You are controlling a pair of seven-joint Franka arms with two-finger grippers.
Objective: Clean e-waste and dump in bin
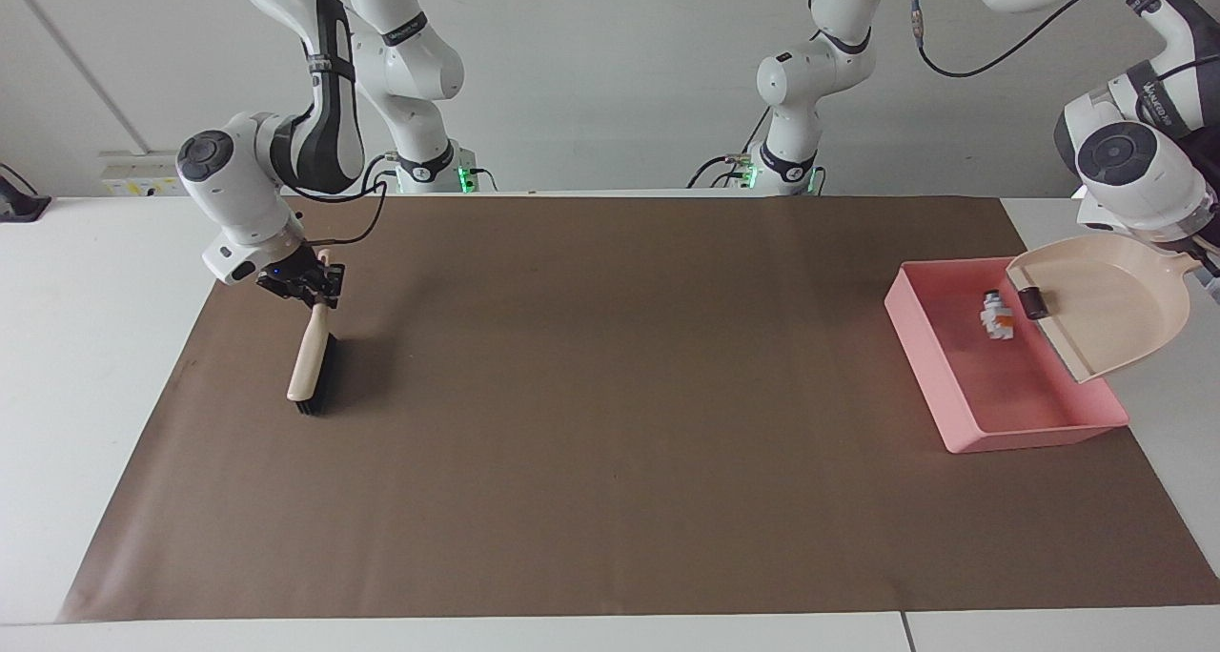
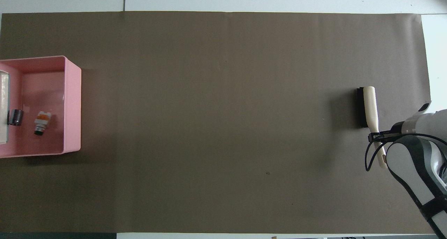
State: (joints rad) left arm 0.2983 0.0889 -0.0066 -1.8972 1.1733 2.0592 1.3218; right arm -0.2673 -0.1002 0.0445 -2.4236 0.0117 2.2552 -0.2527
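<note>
Facing view: the left gripper (image 1: pixel 1203 263) is hanging at the left arm's end of the desk (image 1: pixel 95 347), its fingers clamping the handle of the beige dustpan (image 1: pixel 1106 304). It's tipping the pan mouth-down over the pink bin (image 1: pixel 939 366) so the e-waste is sliding away from the fingers. The white-grey bit (image 1: pixel 996 316) is lying in the bin, and the black block (image 1: pixel 1030 302) is sitting right at the pan's lip, probably just leaving it. At the right arm's end, the right gripper (image 1: pixel 303 284) is sitting around the brush (image 1: pixel 310 366) handle, bristles resting on the brown mat (image 1: pixel 610 423) just below the fingers; can't tell if they're gripping or letting go.

Overhead view: both bits are showing inside the bin walls, the black block beside the pan edge. The brush is pointing away from the right fingers.
</note>
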